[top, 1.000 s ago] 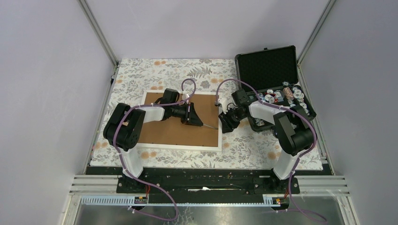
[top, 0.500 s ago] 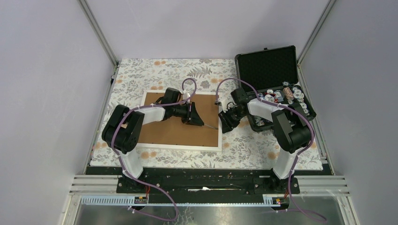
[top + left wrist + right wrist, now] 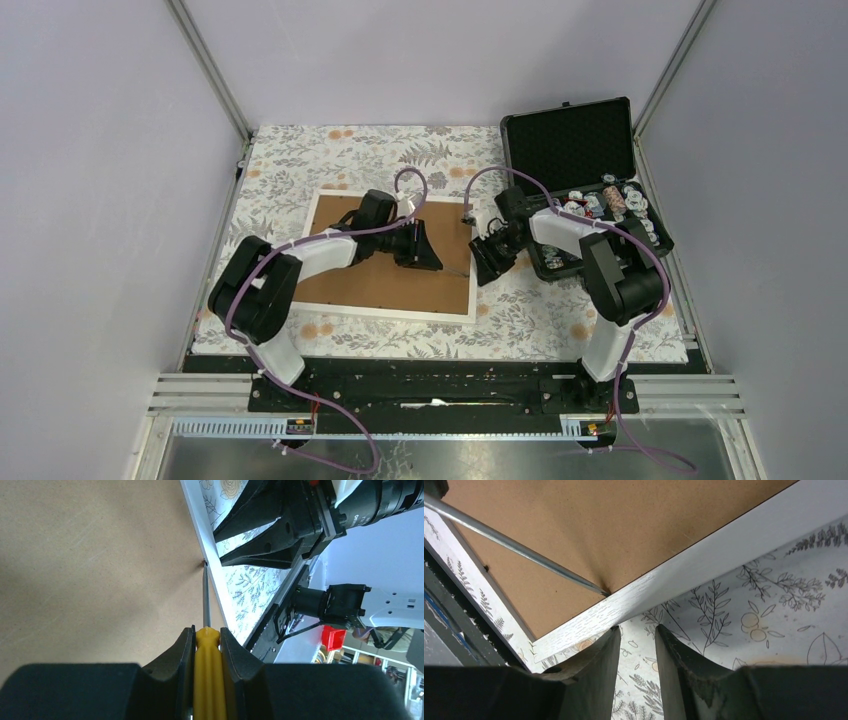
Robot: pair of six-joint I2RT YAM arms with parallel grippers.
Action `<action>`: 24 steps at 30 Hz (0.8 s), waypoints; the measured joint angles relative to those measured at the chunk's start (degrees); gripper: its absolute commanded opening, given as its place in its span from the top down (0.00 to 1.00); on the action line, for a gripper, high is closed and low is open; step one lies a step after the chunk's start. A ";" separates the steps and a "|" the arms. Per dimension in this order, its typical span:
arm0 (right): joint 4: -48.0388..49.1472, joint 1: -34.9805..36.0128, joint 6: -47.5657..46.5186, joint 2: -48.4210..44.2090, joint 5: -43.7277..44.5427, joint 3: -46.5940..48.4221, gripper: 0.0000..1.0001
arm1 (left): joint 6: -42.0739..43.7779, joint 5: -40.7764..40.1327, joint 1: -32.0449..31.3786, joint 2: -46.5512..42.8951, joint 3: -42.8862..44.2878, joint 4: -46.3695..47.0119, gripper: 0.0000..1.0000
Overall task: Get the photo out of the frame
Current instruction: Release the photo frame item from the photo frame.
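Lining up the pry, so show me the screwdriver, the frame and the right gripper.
screwdriver (image 3: 207, 665), left wrist view, on its yellow handle.
frame (image 3: 724, 550), right wrist view, on its white border.
right gripper (image 3: 638, 630), right wrist view, midway between its fingertips.

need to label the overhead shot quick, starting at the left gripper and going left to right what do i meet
left gripper → screwdriver that it holds → right gripper → black case. The frame lies under the first two, so it has no clear place in the order.
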 measured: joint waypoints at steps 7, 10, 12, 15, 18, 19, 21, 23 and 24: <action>-3.02 -0.70 0.44 -0.02 0.57 0.26 0.57 | 0.15 -3.82 -3.17 -0.70 1.70 -2.29 1.00; -3.21 -0.79 1.01 0.00 0.61 0.26 0.57 | -0.07 -4.61 -3.74 -0.70 2.43 -3.17 1.00; -3.28 -0.85 1.46 0.02 0.66 0.26 0.57 | -0.33 -5.25 -4.09 -0.70 2.86 -3.52 1.00; -3.37 -0.96 2.14 0.09 0.70 0.26 0.57 | -0.79 -6.12 -4.63 -0.70 3.72 -4.90 1.00; -3.45 -1.05 2.82 0.11 0.74 0.26 0.57 | -0.92 -7.91 -5.62 -0.70 5.42 -7.34 1.00; -3.54 -1.07 2.99 0.11 0.76 0.26 0.57 | -0.92 -8.55 -5.97 -0.70 5.95 -8.20 1.00; -3.58 -1.07 3.32 0.11 0.92 0.26 0.57 | -0.85 -10.10 -6.88 -0.72 7.41 -10.21 1.00; -3.61 -1.07 3.61 0.13 0.96 0.26 0.57 | -0.85 -11.93 -7.85 -0.72 9.01 -12.61 1.00; -3.63 -1.07 3.72 0.13 0.96 0.26 0.57 | -0.85 -12.66 -8.37 -0.66 9.70 -13.46 1.00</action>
